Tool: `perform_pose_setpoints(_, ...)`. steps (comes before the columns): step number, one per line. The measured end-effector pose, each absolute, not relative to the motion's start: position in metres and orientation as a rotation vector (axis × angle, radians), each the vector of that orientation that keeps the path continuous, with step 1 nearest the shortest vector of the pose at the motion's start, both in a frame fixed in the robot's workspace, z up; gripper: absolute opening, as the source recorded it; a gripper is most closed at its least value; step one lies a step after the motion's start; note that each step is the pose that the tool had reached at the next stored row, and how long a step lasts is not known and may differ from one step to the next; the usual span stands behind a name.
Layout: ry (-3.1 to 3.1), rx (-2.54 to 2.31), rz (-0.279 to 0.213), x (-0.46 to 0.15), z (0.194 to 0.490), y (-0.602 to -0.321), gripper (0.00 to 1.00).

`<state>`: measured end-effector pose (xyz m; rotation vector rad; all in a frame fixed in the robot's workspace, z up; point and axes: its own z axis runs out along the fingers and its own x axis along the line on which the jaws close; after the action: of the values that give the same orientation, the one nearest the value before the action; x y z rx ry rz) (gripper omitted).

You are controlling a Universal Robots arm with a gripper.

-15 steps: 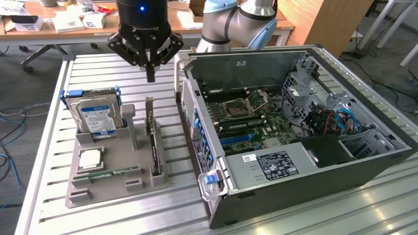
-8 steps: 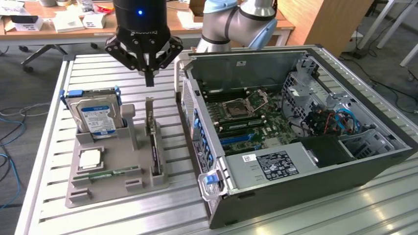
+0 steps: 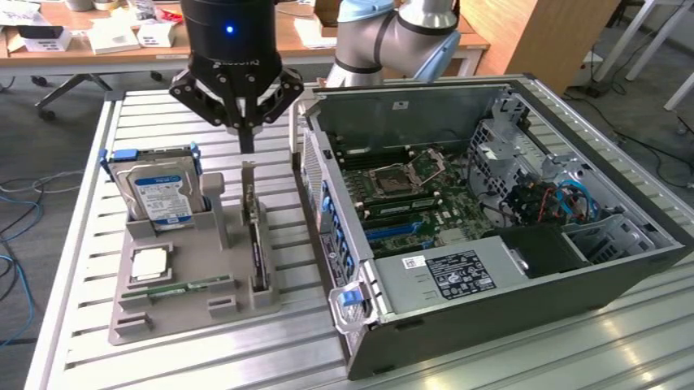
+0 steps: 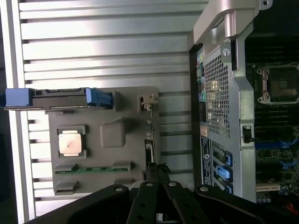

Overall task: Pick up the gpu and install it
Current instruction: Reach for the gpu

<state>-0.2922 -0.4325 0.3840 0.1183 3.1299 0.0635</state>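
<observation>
- gpu (image 3: 256, 244) is standing on its long edge in a slot of the grey holder (image 3: 184, 313). Its silver bracket (image 3: 247, 175) is sitting at the end away from the exterior camera. In the wrist view the card is showing as a thin dark line (image 4: 149, 140).
- Tool (image 3: 247, 145) is hanging just above the card's top edge, apart from it. Its fingers are pressing fully together and gripping nothing.
- Holder is lying on the slatted desk (image 3: 162, 114), just beside the open case (image 3: 521, 268), and is also carrying the hard drive (image 3: 162, 191).
- Risk: with the fingers shut like this, any descent would be driving them onto the thin top edge instead of around it. That could be ramming the card into its slot or chipping parts on it.
- Risk: the card is narrow and upright, so an off-centre pinch could be tilting it. It might then be jamming in the slot and dragging the holder along; whether the holder is fastened down, I cannot tell.
- Risk: a grey post (image 3: 214, 203) is standing near one face and the case wall (image 3: 314, 187) near the other, so spread fingers may be knocking either.
- Which face is carrying the fan I cannot tell; squeezing there could be stressing it.
- Risk: a card hanging crooked could be scraping the motherboard (image 3: 412, 187) and missing its socket.
</observation>
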Motion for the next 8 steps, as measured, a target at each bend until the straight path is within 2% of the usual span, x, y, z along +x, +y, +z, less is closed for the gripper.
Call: perform_pose_setpoints(8, 3.13, 0.118, 0.06, -0.2946, 0.3835, -0.4436, 0.11)
